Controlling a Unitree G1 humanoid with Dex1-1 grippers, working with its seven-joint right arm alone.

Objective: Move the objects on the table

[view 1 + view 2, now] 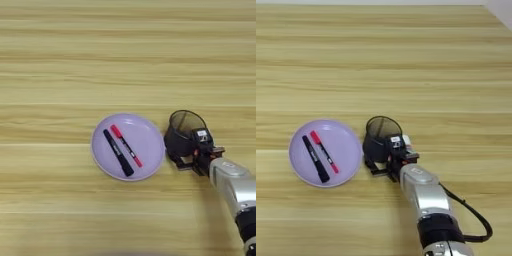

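Left eye view first: the broad light tan wooden table (pixel 125 55) fills the whole shot, grain streaks running 9-to-3, no room showing around it. Just below centre sits a round pale lilac plate (pixel 148 131), and lying flat on it are a slim black marker (pixel 118 153) and a thinner red-capped pen (pixel 126 145), side by side, both with their long axis going from about 10 o'clock to 4 o'clock. At the plate's 3 o'clock, close against its rim, is the small black wire-mesh pen cup (pixel 185 131), standing upright, its open mouth facing up. The right arm's silver forearm (pixel 231 182) comes in from the 5 o'clock corner, pointing toward 10 o'clock, and the two-fingered black gripper (pixel 192 152) is on the cup's near side; the fingers are open just beside the cup, not holding it. Right eye view: same scene shifted left, with a sliver of pale floor at the top right corner past the table edge. The plate (pixel 298 137) sits at 9 o'clock, the cup (pixel 380 131) near centre, and a white part of the gripper pokes out just at the cup's 4 o'clock. The forearm (pixel 423 192) rises from 6 o'clock with a black cable (pixel 471 220) looping off its right side.
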